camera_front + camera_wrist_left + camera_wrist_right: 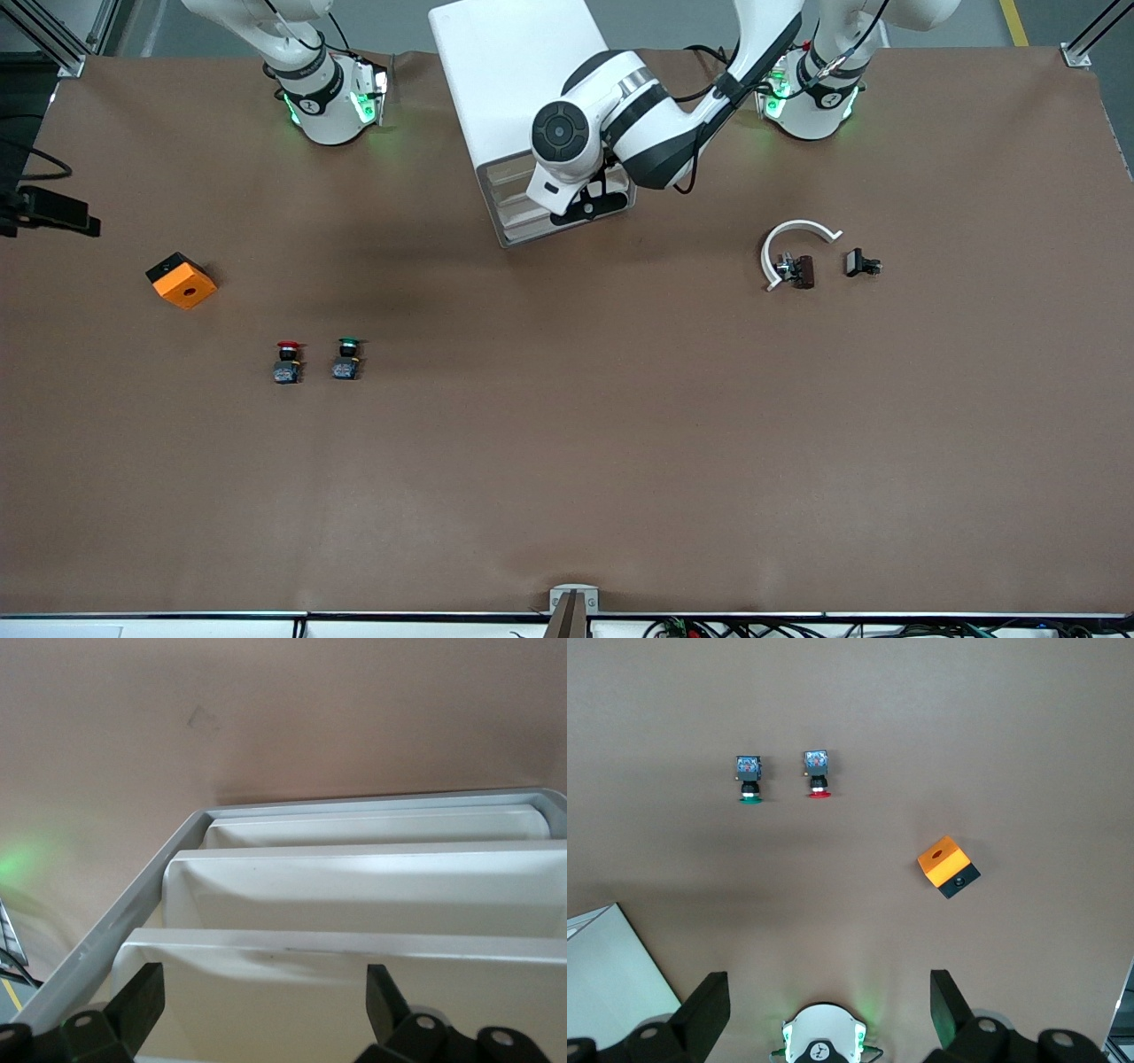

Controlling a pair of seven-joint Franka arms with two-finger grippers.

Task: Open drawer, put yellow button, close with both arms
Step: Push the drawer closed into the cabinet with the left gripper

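Cream drawer [518, 208] fronts look flush in the left wrist view, so opening is not yet done. Left end effector [589, 202] spread at the cabinet [523, 71] front. Right end effector [824, 1014] spread, waiting high over its base. Yellow button on the table; placing and closing remain

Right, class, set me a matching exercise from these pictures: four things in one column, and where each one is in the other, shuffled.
Things:
1. red-capped button
2. yellow button
3. left gripper
4. right gripper

Places:
A. open, at the drawer fronts of the white cabinet
B. beside the green-capped button
C. open, waiting high over the table by its own arm's base
D. toward the right arm's end of the table, farther from the front camera than both other buttons

Pairs: 1-B, 2-D, 3-A, 4-C
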